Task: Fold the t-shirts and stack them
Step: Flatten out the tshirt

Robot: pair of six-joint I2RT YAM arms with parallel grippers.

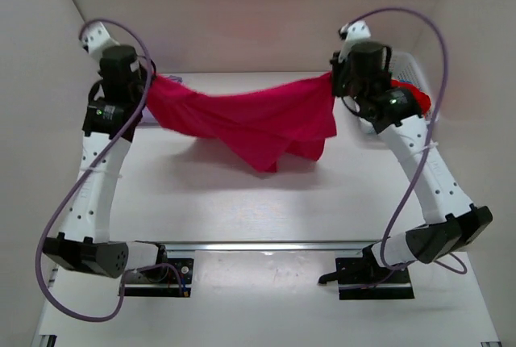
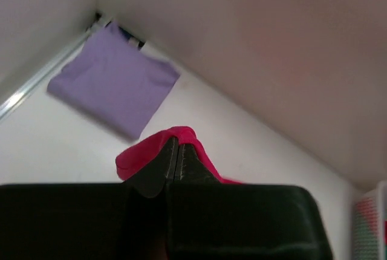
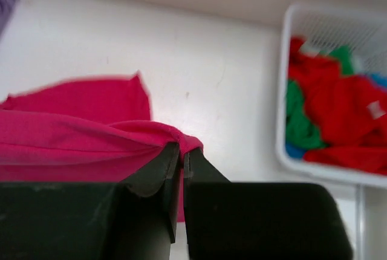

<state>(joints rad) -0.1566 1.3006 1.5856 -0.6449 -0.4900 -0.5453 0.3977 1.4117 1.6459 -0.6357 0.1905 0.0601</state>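
Observation:
A large magenta-pink t-shirt [image 1: 250, 117] hangs stretched between both arms above the table, its lower folds drooping to a point near the middle. My left gripper [image 1: 150, 81] is shut on its left edge; in the left wrist view pink cloth [image 2: 154, 145] wraps over the closed fingertips of the gripper [image 2: 178, 145]. My right gripper [image 1: 332, 79] is shut on the right edge, where the pink cloth [image 3: 72, 133] bunches over the gripper's [image 3: 182, 149] tips. A folded pale lavender t-shirt [image 2: 115, 78] lies flat in the far left corner. Red and green t-shirts [image 3: 329, 115] fill the basket.
The white lattice basket [image 3: 284, 91] stands at the table's far right, behind my right arm [image 1: 415, 149]. White walls close in the back and both sides. Both arm bases [image 1: 266, 270] sit at the near edge.

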